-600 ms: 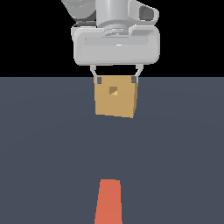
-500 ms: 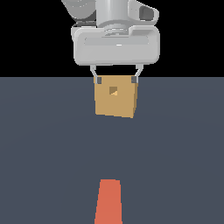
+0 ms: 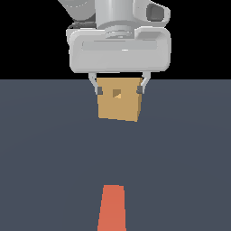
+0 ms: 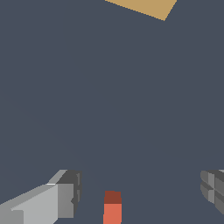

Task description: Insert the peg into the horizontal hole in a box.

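The orange-red peg (image 3: pixel 112 210) lies flat on the dark floor at the near edge of the exterior view, its length running toward the box. The tan box (image 3: pixel 118 103) stands farther back, with its small square hole (image 3: pixel 117 93) facing this way. My gripper (image 3: pixel 118 89) hangs open in the air, its fingertips (image 3: pixel 99 90) framing the box's upper corners in that view and holding nothing. In the wrist view the peg's (image 4: pixel 112 208) end shows between the wide-apart fingers (image 4: pixel 65 194), and a corner of the box (image 4: pixel 144 6) lies far off.
The dark grey floor (image 3: pixel 54 158) stretches between peg and box. Black background lies beyond the floor.
The gripper looks slightly larger and lower than before, so it has come a little down and toward the camera. Box and peg have not moved.
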`<action>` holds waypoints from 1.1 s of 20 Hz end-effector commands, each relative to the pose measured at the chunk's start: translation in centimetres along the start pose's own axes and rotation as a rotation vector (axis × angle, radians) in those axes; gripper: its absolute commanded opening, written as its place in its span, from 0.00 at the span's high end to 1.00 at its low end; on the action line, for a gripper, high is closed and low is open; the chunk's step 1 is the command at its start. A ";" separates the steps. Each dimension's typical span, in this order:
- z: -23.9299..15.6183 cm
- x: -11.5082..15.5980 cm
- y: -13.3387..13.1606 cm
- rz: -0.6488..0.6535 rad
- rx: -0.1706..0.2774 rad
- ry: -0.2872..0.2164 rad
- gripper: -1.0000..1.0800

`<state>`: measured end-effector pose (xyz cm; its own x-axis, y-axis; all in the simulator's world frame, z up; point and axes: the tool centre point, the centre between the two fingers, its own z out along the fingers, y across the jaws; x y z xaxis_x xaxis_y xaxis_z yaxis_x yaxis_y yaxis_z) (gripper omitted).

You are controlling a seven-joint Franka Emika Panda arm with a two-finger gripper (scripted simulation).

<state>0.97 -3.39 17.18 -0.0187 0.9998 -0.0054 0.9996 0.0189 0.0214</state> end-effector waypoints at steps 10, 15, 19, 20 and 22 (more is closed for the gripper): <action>5.1 -13.2 -1.4 0.023 0.011 0.001 0.04; 7.6 -19.3 -2.0 0.033 0.015 0.003 0.04; 9.1 -23.1 -2.3 0.039 0.018 0.004 0.04; 9.4 -23.9 -2.3 0.040 0.019 0.004 0.04; 9.9 -25.1 -2.4 0.042 0.020 0.004 0.04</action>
<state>-0.77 -27.66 7.77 0.0240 0.9997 -0.0012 0.9997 -0.0240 0.0013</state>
